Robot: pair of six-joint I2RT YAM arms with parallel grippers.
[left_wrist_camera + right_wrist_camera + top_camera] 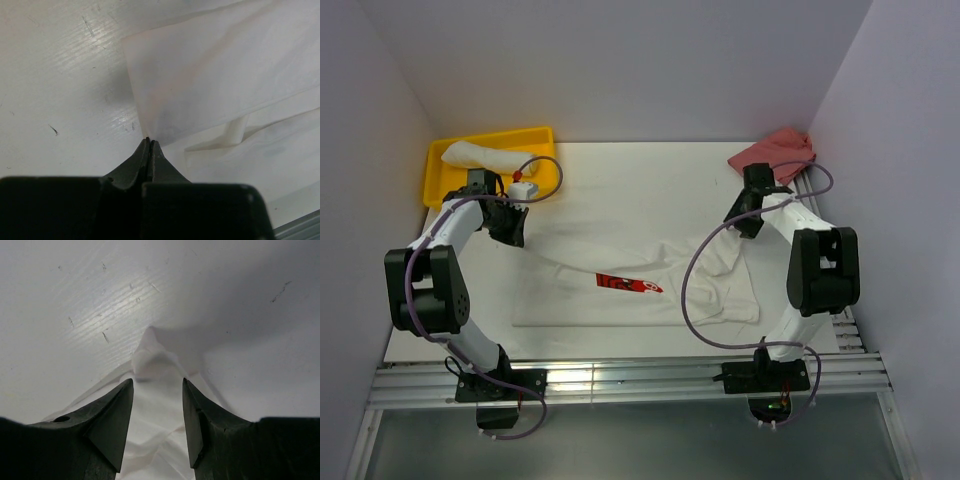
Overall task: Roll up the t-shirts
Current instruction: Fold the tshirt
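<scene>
So the t-shirt [640, 285] lies spread on the counter [620, 170]. The left gripper [150, 142] has jaws pinched shut on its corner, while the right gripper [157, 382] has jaws gaping around a fabric peak. I'd close right first, then pull both evenly.

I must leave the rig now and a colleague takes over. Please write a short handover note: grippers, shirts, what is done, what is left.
Left gripper: shut, pinching the far left corner of the printed t-shirt.
Right gripper: open, fingers either side of a bunched peak of the same shirt, not gripping.
Shirt: spread mostly flat on the table, not rolled.
Done: one white roll, apparently a t-shirt, lies in the yellow tray.
Left: roll the printed t-shirt. A red cloth lies far right.
</scene>
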